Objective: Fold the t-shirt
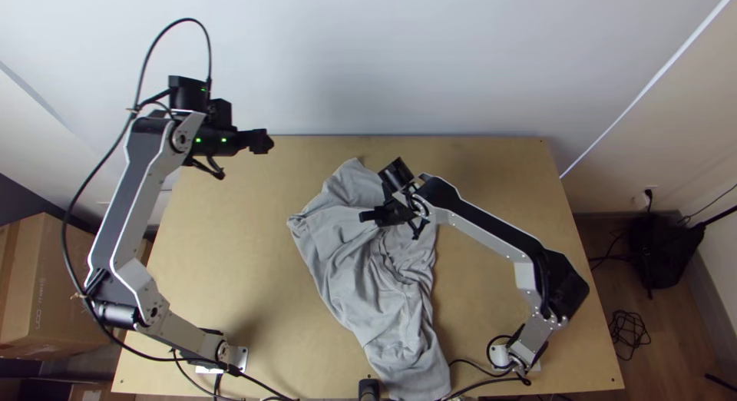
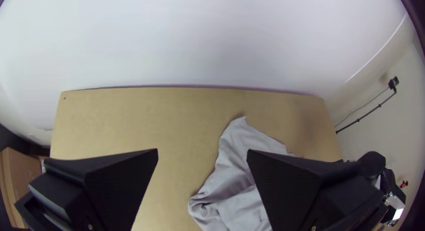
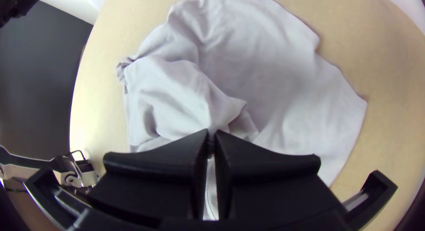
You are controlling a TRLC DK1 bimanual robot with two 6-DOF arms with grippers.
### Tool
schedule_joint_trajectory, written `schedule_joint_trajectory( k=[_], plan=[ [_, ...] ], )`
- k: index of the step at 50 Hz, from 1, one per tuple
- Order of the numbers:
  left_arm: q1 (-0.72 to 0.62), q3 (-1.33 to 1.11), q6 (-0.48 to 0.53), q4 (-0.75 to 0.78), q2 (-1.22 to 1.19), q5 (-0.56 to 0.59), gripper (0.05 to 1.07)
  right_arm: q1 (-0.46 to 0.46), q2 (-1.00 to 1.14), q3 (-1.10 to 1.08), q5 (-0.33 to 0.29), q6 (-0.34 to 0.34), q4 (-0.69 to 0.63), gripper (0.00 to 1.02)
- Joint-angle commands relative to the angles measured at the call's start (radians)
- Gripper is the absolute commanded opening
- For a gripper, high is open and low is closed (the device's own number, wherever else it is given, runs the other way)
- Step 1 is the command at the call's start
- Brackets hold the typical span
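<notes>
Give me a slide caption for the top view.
Rumpled grey shirt across the table, right gripper over its upper part, left gripper off to one side.

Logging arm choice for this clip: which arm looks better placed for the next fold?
The right, I'd judge: the right gripper is at the t-shirt, closed, apparently on cloth. The left gripper is open, off to the t-shirt's left.

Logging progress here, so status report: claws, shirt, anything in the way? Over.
Left claw open, clear of cloth. Right claw shut on t-shirt. Shirt bunched and wrinkled, not yet folded. Right arm hangs over its far right part.
</notes>
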Motion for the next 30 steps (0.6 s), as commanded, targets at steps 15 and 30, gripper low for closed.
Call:
schedule_joint_trajectory(
  k=[15, 30],
  plan=[
    [-0.068, -0.058, -0.087, 0.244, 0.156, 0.014, 1.02, 0.11, -0.286, -0.156, -0.069, -0.118, -0.048, 0.02],
    [-0.146, -0.177, -0.118, 0.445, 0.183, 0.012, 1.02, 0.204, -0.407, -0.179, -0.209, -0.17, -0.148, 0.02]
  ],
)
